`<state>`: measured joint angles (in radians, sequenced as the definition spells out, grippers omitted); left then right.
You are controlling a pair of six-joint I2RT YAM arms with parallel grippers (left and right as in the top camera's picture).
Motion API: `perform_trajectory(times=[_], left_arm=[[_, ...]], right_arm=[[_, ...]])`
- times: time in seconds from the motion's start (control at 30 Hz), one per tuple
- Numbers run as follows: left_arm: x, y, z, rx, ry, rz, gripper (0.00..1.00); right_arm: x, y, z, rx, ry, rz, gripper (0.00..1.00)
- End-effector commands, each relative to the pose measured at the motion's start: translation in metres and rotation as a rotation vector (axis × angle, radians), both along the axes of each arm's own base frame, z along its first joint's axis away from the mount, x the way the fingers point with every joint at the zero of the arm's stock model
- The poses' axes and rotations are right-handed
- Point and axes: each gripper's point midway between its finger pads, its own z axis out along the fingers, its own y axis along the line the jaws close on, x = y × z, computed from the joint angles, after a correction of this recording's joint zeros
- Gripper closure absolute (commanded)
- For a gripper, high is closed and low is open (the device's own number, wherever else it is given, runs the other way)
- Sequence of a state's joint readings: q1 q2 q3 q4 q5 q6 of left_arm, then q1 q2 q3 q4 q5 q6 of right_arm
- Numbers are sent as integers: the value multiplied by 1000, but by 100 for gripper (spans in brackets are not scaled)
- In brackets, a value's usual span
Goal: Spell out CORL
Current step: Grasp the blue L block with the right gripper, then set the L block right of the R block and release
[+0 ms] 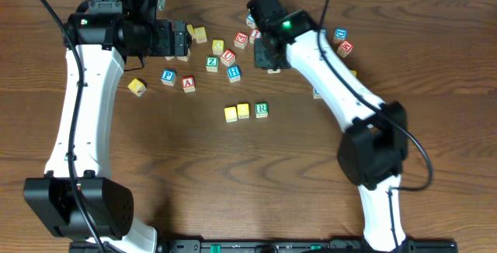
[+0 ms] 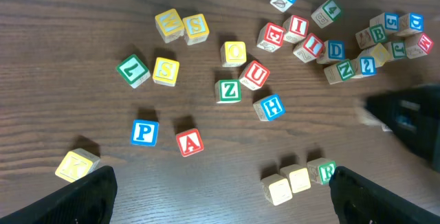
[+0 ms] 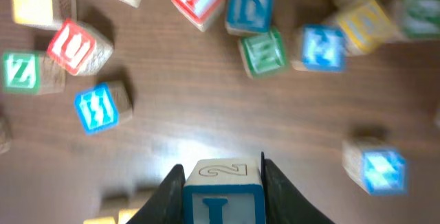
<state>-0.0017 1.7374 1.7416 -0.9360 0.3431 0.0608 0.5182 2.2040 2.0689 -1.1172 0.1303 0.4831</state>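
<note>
Gripper: right gripper (image 3: 223, 183), black fingers (image 3: 167, 195) tight against a cube's sides.
Held: wooden cube with blue L face (image 3: 223, 209), outlined 2 on top.
Ahead: loose coloured letter cubes (image 3: 249, 7) on dark wooden table (image 3: 185, 100).

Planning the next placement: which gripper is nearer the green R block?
Right. The right gripper, shut on a blue L block, hovers just beyond the green R block; the left gripper, open, is farther away on the left side.

Blue-framed L block (image 3: 223, 195), top apparently pale
</note>
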Motion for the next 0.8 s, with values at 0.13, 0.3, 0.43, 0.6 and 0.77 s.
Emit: perform_trajectory(times=[0.13, 0.3, 0.43, 0.6, 0.77], left_arm=[[4, -2, 8, -6, -23, -17, 2], [4, -2, 8, -6, -23, -17, 2], [4, -2, 8, -6, -23, -17, 2], [4, -2, 8, -6, -23, -17, 3], [4, -2, 8, -6, -23, -17, 2]], right_arm=[[-46, -23, -37, -107, 196, -5, 76], [-63, -18, -77, -68, 264, 1, 76], [-68, -15, -90, -52, 270, -5, 76], [-75, -16, -100, -64, 288, 0, 74], [-74, -15, -110, -57, 275, 1, 71]])
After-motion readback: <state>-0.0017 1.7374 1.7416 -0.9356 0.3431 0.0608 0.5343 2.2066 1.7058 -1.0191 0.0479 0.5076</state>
